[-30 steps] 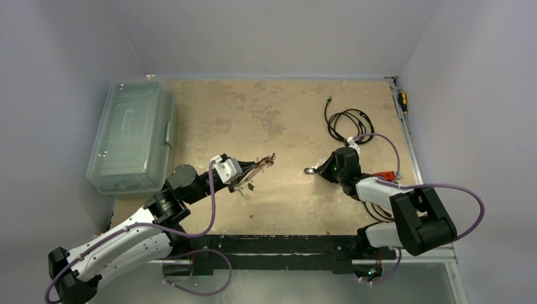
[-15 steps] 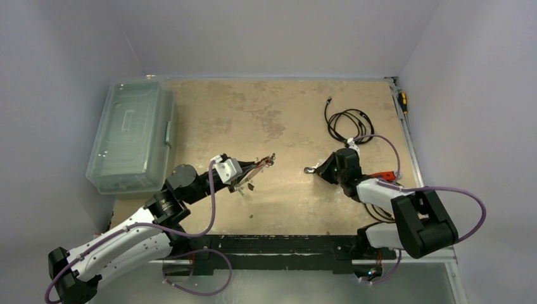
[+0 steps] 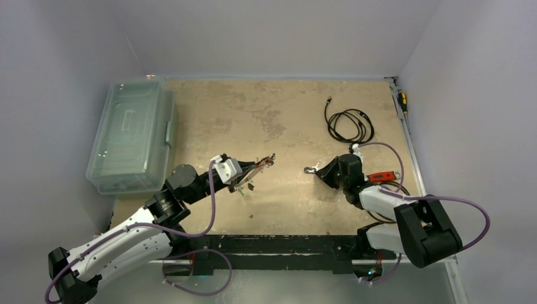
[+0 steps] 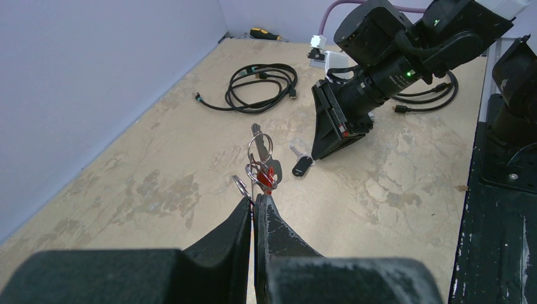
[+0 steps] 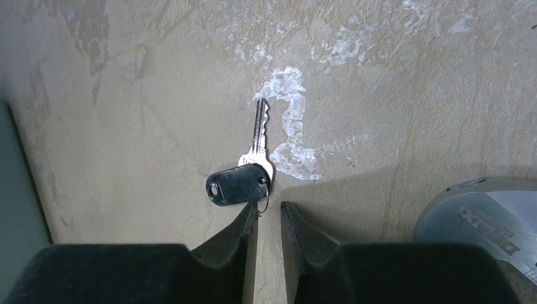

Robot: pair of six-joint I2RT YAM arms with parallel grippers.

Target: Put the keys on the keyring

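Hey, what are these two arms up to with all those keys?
The left gripper is clamped on a keyring carrying a red-headed key, held above the table. The right gripper, jaws slightly apart, sits right behind a loose black-headed key lying flat on the table, not gripping it.

The bench [image 3: 278,107] carries a lidded container [image 3: 130,136] along its left edge. A coiled cable [image 3: 348,123] lies at the rear right, and a screwdriver [image 3: 403,101] lies farther right, against the right rail. The left end effector [image 4: 254,204] reaches in from the front left to just left of bench centre, raised above the surface. The keyring [image 4: 259,147] projects from its pinched fingertips toward the right, with keys [image 4: 267,177] hanging on it. A loose key [image 5: 244,171] lies flat on the bench right of centre, between the two end effectors. The right end effector [image 5: 269,212] sits directly right of this key, its tips just beside the key head, with the blade pointing away from them.
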